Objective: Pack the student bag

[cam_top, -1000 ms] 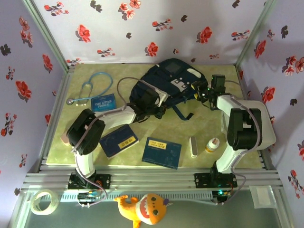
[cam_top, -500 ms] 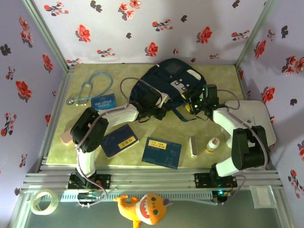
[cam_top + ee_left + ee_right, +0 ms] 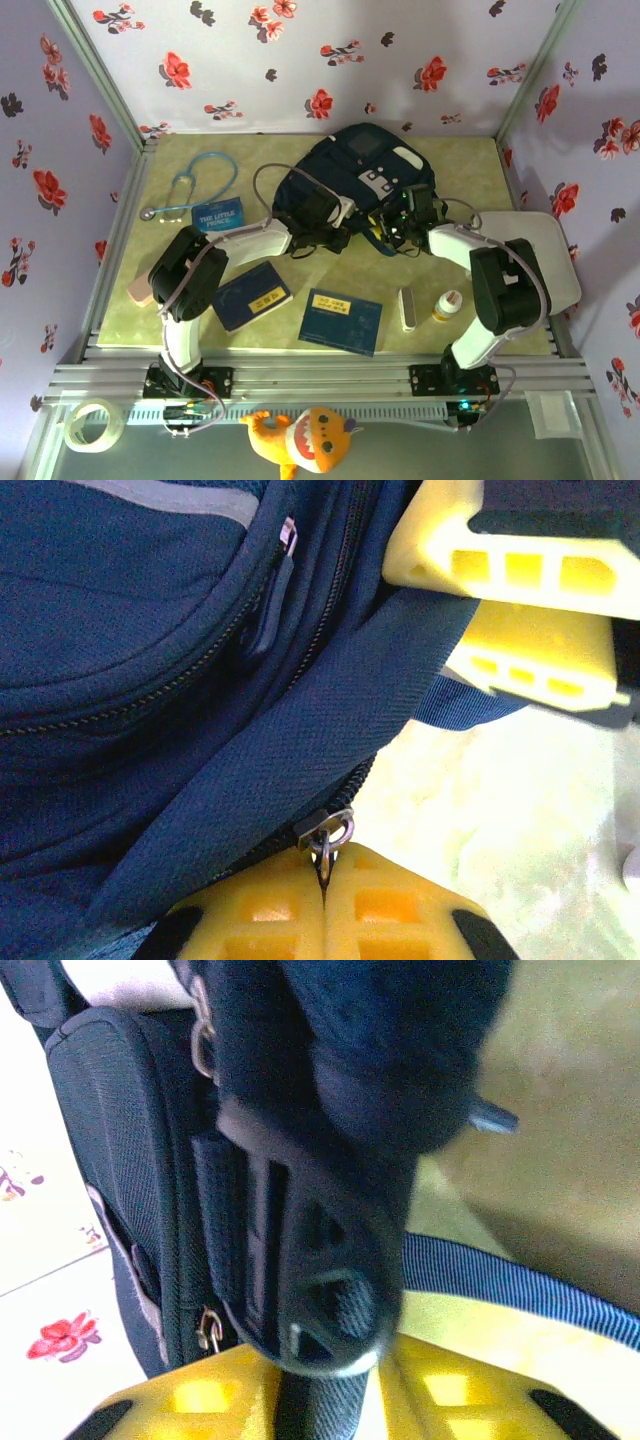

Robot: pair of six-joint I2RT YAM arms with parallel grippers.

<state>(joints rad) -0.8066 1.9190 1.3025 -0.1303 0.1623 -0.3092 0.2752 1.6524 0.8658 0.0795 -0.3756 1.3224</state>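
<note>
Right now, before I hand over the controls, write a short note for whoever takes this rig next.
Left gripper: shut on the zipper pull at the near edge of the student bag.
Right gripper: closing on a dark strap of the bag, close beside the left one.
Done: only the left gripper holds the bag; nothing visibly packed.
Left: open the zip, then load the Little Prince book, stethoscope, blue book, second blue book and small bottle, all lying on the table.

student bag (image 3: pixel 355 170): rear centre | stethoscope (image 3: pixel 195 185): rear left | two books (image 3: pixel 342 321): before bag | bottle (image 3: pixel 446 305): right of books
</note>
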